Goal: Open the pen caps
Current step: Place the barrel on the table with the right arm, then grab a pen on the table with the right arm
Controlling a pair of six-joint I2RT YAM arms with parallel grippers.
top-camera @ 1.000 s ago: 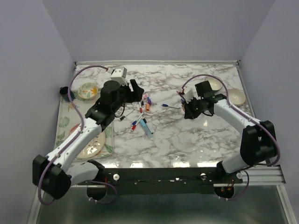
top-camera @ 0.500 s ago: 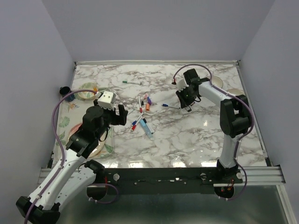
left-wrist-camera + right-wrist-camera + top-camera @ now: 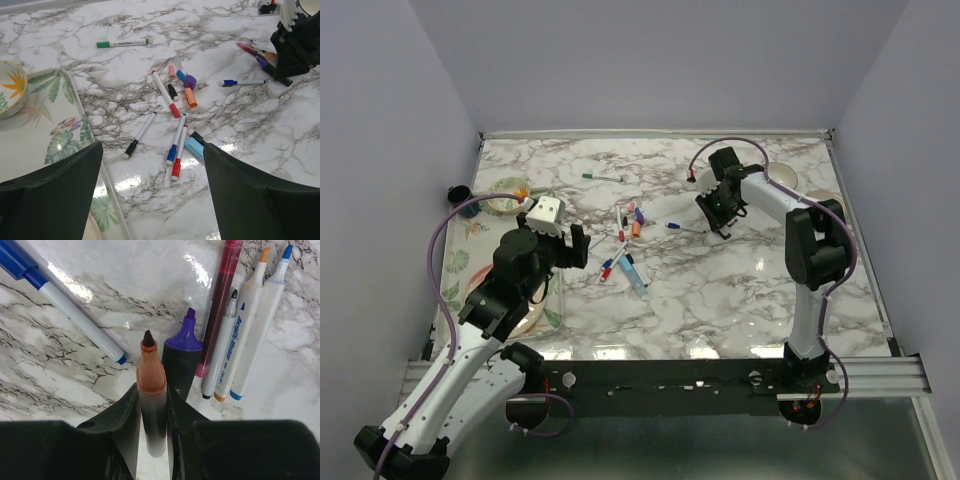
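Note:
Several loose pen caps lie in the pen pile [image 3: 630,225]: pink [image 3: 171,70], blue [image 3: 180,75], purple [image 3: 189,81], black [image 3: 172,92] and orange [image 3: 190,98]. Capped pens lie nearer: black-capped [image 3: 140,135], blue-capped [image 3: 176,146], red-capped [image 3: 178,160]. My left gripper [image 3: 575,245] [image 3: 152,165] is open and empty, near-left of the pile. My right gripper [image 3: 720,205] [image 3: 151,390] is opening around an uncapped brown-orange marker [image 3: 151,375], low over several uncapped pens [image 3: 235,330] and a purple highlighter [image 3: 182,355].
A green pen [image 3: 603,177] lies at the back. A blue pen [image 3: 685,227] lies beside the right gripper. A light blue highlighter [image 3: 634,272] is near the pile. A leaf-patterned tray [image 3: 460,265], a patterned bowl [image 3: 508,195] and a black cup [image 3: 457,193] are left; white bowls [image 3: 825,205] are right.
My left gripper has drawn back from over the pile toward the near left. My right gripper has moved farther back with the marker still in it.

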